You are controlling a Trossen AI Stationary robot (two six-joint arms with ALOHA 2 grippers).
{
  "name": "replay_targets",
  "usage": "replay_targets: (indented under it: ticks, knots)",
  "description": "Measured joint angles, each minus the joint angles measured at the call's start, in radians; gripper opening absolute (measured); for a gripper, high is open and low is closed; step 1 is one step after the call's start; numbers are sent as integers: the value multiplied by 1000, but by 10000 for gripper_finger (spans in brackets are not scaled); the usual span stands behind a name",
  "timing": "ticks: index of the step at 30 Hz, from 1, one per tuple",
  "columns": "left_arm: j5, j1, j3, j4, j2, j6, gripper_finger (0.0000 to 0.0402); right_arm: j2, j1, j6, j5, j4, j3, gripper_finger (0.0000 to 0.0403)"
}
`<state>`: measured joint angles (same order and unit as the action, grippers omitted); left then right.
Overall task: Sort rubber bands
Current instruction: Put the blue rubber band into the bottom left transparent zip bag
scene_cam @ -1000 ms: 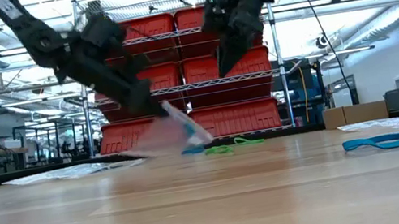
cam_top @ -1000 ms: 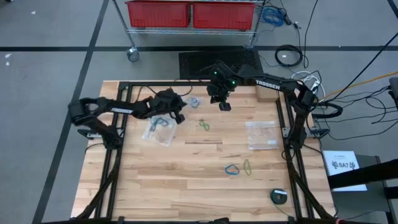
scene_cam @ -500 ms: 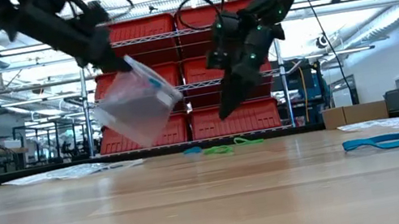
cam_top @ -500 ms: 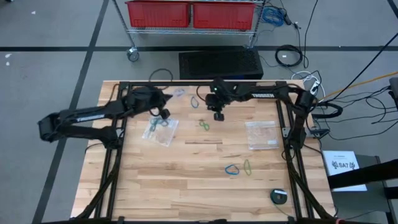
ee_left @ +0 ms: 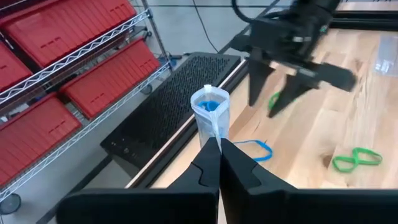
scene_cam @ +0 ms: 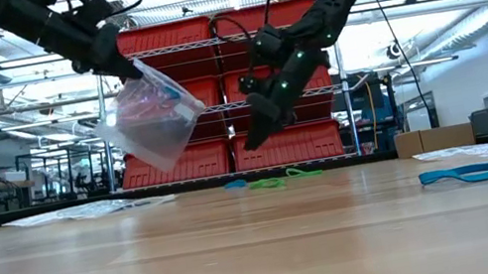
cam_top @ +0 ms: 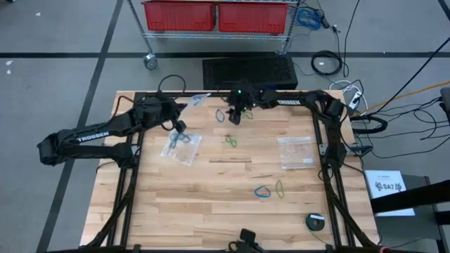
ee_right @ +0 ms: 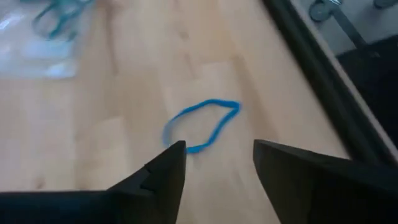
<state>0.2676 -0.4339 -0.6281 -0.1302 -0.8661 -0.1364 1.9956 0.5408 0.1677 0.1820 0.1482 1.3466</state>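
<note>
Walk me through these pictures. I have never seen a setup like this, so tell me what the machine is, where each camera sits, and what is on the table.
Two dark robot arms work at a wooden table. One camera looks straight down, one sits at table height, and one rides on each wrist. The left tool is shut on a clear plastic bag, lifted off the table. The right tool hovers open over a blue rubber band near the far edge. More rubber bands lie loose: a green pair mid-table and a blue and green pair nearer the front. Two more clear bags lie flat, one on either side.
</note>
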Motion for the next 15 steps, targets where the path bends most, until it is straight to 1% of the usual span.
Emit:
replay_targets:
  ticks: [3, 6, 15]
  knots:
    - [1, 0, 0, 3, 1, 0, 2, 38, 22, -11, 3, 55, 68, 186]
    - [3, -3, 0, 3, 0, 0, 2, 101, 25, -2, 4, 163, 173, 184]
    - [3, -18, 0, -26, 0, 0, 2, 343, 11, 7, -12, 516, 566, 181]
